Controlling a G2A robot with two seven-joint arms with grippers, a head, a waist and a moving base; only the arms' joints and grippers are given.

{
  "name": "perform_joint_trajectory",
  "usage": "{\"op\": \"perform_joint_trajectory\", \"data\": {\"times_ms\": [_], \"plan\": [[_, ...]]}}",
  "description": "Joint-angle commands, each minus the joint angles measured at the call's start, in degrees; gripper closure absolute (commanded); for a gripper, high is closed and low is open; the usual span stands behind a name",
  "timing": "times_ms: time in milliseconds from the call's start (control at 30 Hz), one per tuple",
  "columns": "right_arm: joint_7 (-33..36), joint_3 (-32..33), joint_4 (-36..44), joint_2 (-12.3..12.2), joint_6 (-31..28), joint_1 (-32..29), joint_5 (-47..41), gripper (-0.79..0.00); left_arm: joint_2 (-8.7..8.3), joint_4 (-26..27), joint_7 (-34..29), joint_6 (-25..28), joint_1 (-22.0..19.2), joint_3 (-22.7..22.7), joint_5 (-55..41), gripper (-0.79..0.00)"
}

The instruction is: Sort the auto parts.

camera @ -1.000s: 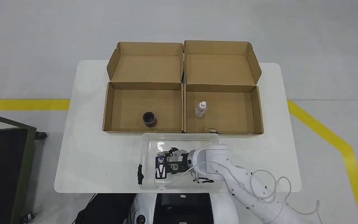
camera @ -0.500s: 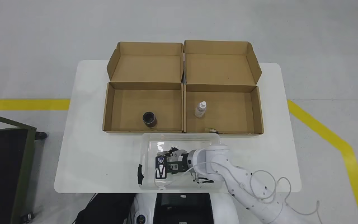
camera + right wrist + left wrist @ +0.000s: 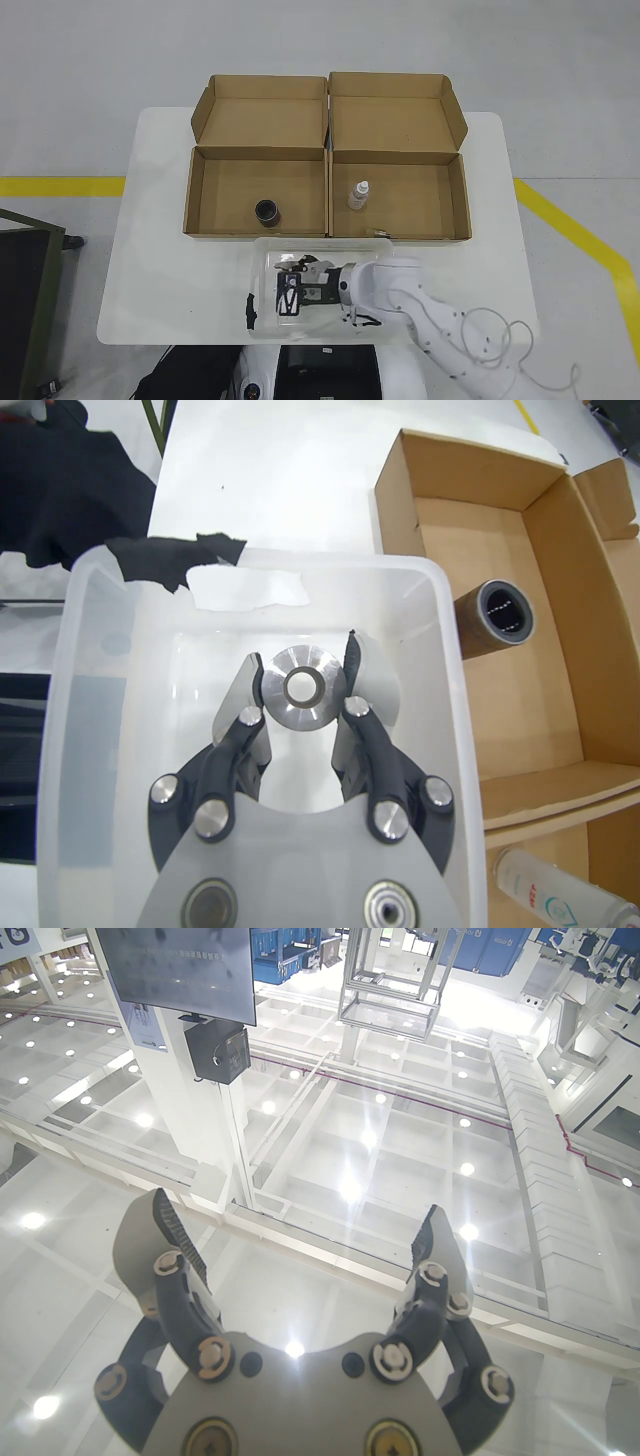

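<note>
A round silver metal part with a centre hole (image 3: 302, 687) sits between the fingers of my right gripper (image 3: 304, 656), which is shut on it inside the clear plastic bin (image 3: 440, 600). From above, that gripper (image 3: 290, 292) is at the left end of the bin (image 3: 262, 262), near the table's front edge. A dark cylindrical bearing (image 3: 495, 617) (image 3: 266, 211) lies in the left cardboard box (image 3: 195, 190). A small clear bottle (image 3: 545, 895) (image 3: 357, 194) lies in the right cardboard box (image 3: 455, 195). My left gripper (image 3: 297, 1208) points up at the ceiling, open and holding nothing.
Both boxes stand side by side behind the bin with their lids folded back. A black scrap (image 3: 170, 555) (image 3: 249, 310) hangs on the bin's left rim. Bare white tabletop (image 3: 160, 260) lies left and right of the bin.
My right gripper has risen a little inside the bin, keeping the metal part between its fingers. The boxes and their contents have not moved.
</note>
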State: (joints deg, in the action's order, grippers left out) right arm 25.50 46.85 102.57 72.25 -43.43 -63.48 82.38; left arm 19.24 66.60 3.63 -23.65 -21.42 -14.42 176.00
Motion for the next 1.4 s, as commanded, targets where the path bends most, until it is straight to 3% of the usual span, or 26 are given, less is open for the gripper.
{"op": "perform_joint_trajectory", "data": {"times_ms": [0,400,1067,1367], "plan": [[-0.8,0.92,0.89,-0.2,-0.8,-0.07,-1.16,0.0,0.0,0.0,0.0,0.0,0.0,0.0,0.0,-0.785],[-6.64,6.74,7.54,-1.35,-1.95,-0.76,-3.62,0.0,0.0,0.0,0.0,0.0,0.0,0.0,0.0,-0.785],[-25.09,17.84,8.35,-2.64,-4.77,1.26,-9.99,0.0,0.0,0.0,0.0,0.0,0.0,0.0,0.0,-0.785],[-34.29,21.5,9.3,-2.9,-2.35,1.13,-9.17,0.0,0.0,0.0,0.0,0.0,0.0,0.0,0.0,-0.785]]}}
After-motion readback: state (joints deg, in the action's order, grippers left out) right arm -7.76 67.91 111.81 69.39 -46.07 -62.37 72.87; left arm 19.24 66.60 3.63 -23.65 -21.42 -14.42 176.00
